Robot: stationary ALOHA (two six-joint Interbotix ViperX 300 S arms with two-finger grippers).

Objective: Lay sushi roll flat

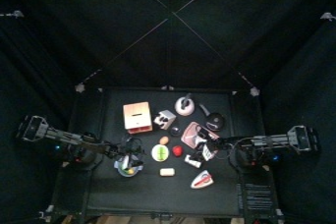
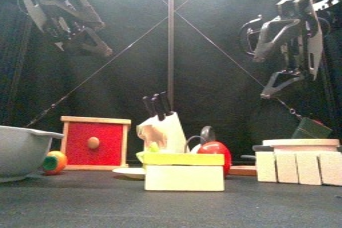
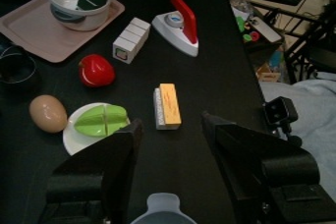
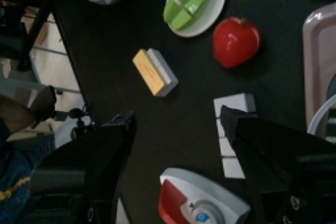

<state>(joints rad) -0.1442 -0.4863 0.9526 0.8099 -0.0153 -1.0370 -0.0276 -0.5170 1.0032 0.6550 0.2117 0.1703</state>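
Observation:
I cannot make out for certain which piece is the sushi roll. My left gripper [image 3: 171,130] hangs open and empty high above the table's left front [image 2: 91,40], over the grey bowl. My right gripper [image 4: 179,118] is open and empty, high above the right side [image 2: 277,84]. Below it lies the pink tray.
On the table are a red-and-white wedge [image 3: 179,22], a red fruit [image 3: 94,69], an egg [image 3: 47,113], a plate with green pieces [image 3: 97,124], a pink tray [image 3: 39,33] holding a bowl, a red box [image 2: 96,143], a knife block [image 2: 162,130] and a grey bowl [image 2: 22,150].

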